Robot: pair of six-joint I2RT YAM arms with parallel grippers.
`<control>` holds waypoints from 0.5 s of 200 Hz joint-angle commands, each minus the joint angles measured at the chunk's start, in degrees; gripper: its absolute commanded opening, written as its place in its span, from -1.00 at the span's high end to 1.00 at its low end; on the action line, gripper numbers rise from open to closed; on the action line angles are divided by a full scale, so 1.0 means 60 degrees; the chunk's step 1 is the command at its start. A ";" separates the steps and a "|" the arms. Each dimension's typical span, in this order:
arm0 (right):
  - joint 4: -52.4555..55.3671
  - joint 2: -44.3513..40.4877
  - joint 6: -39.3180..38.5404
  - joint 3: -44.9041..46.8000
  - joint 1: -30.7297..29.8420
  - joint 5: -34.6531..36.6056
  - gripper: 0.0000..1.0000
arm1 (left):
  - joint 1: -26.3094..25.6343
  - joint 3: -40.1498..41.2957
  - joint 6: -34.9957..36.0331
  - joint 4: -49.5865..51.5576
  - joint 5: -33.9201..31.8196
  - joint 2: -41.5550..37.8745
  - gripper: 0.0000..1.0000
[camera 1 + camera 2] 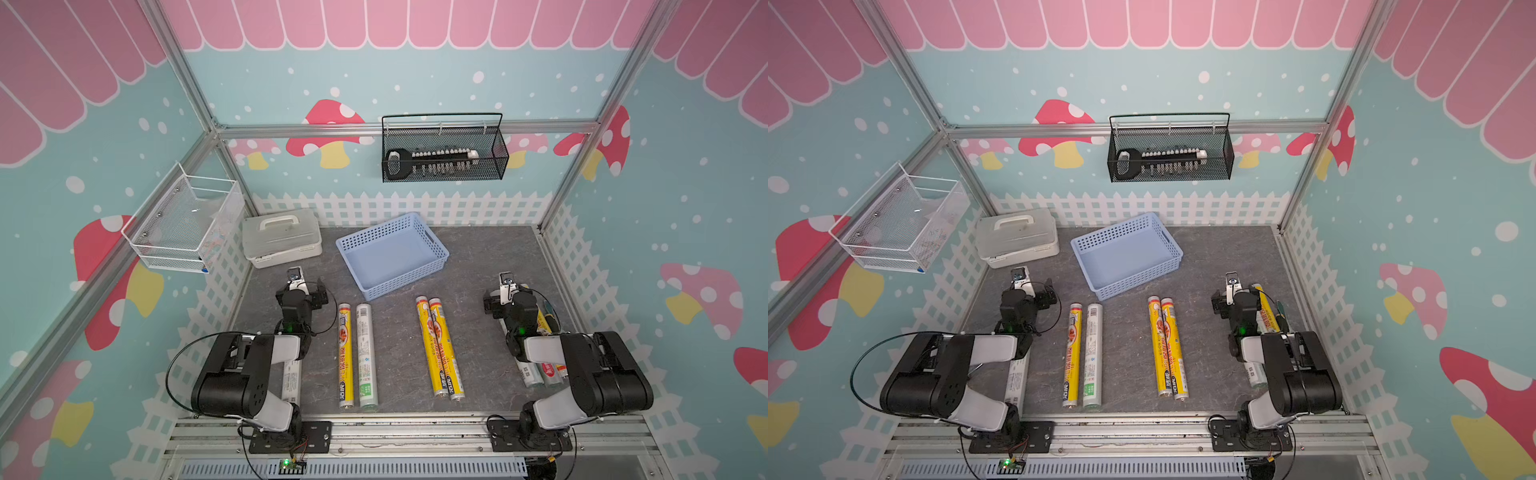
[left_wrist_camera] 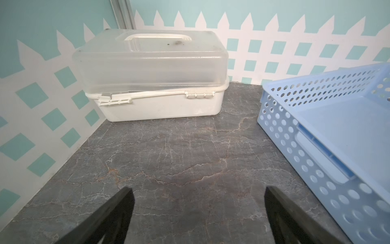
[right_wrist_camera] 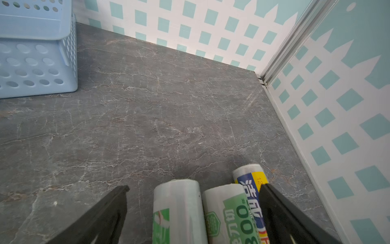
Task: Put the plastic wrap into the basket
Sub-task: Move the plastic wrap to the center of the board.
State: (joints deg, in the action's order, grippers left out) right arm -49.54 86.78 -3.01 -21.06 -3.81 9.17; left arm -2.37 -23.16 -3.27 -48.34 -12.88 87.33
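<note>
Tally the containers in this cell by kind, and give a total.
Blue plastic basket: 1
Black wire basket: 1
White wire basket: 1
Lidded white box: 1
Total: 4

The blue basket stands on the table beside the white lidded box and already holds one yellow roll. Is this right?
Not quite. The blue basket is empty, as both top views show. It does stand on the table beside the white lidded box.

top views look down from above; wrist views, low, share the basket [image 2: 280, 131].
</note>
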 commanded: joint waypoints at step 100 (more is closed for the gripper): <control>-0.0021 -0.0654 -0.0130 0.0193 -0.0053 -0.0200 -0.98 | 0.0000 0.0476 -0.0201 -0.0036 -0.0271 -0.0987 -0.99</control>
State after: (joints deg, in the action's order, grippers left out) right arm -50.13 86.46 -3.05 -20.82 -3.81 9.02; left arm -2.37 -22.17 -3.27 -49.10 -12.86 86.63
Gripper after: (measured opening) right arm 0.992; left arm 0.992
